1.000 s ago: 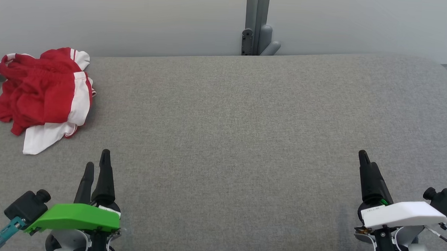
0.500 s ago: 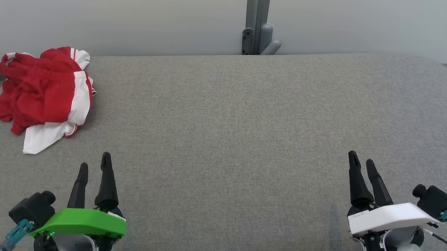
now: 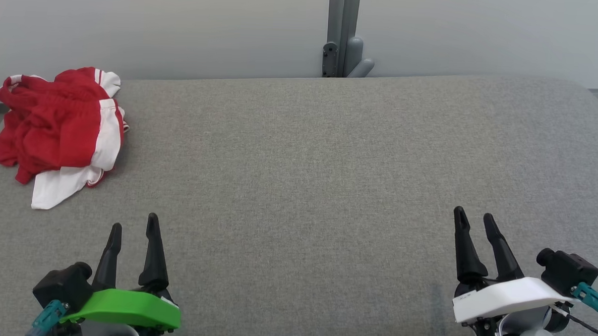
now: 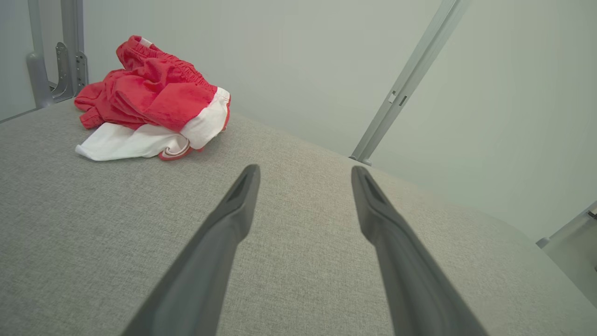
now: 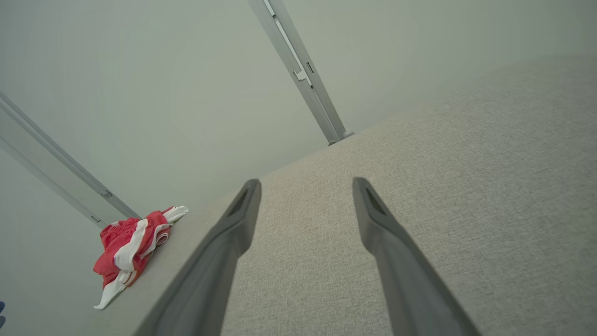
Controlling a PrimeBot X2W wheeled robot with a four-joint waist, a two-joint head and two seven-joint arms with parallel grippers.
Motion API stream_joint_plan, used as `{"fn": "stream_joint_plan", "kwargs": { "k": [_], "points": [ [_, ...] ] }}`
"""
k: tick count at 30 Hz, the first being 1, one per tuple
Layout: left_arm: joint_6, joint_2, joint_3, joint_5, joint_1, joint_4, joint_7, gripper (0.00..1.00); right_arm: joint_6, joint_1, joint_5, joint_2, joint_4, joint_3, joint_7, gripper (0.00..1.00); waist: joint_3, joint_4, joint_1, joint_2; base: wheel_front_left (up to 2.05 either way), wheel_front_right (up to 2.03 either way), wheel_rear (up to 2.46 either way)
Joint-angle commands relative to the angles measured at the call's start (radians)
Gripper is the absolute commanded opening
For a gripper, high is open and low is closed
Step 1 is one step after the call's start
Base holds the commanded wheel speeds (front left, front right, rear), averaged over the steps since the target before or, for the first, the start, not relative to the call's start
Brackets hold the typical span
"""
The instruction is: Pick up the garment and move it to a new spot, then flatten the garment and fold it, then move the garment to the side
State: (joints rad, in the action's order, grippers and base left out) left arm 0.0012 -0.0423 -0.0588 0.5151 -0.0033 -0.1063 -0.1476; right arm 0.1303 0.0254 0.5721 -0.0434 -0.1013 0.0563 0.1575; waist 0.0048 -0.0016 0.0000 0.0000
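Note:
A red and white garment (image 3: 58, 129) lies crumpled at the far left corner of the grey padded table (image 3: 329, 164). The left wrist view has the garment (image 4: 149, 98) up to the left, and the right wrist view has the garment (image 5: 128, 245) small at lower left. My left gripper (image 3: 134, 221), with its green cover, stands open near the table's front left, well short of the garment, with nothing between its fingers. At the front right, my right gripper (image 3: 474, 217) with the white cover is open too and holds nothing.
A grey metal post with a bracket (image 3: 342, 33) rises behind the table's far edge against a pale wall. The table's left edge runs just beside the garment. A wide stretch of bare grey fabric lies between the two grippers.
Both grippers have shifted slightly and turned, and both are still open. The head view has tilted up slightly. The garment lies as before.

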Motion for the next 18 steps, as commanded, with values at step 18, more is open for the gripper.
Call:
{"fn": "stream_joint_plan", "kwargs": {
  "k": [18],
  "points": [
    [-0.007,-0.009,-0.023,-0.189,0.027,-0.021,-0.051,1.0,0.0,-0.023,-0.192,-0.007,0.008,0.034,0.05,1.0,-0.011,-0.001,0.0,0.0,0.0,0.0,0.0]
  ]
}}
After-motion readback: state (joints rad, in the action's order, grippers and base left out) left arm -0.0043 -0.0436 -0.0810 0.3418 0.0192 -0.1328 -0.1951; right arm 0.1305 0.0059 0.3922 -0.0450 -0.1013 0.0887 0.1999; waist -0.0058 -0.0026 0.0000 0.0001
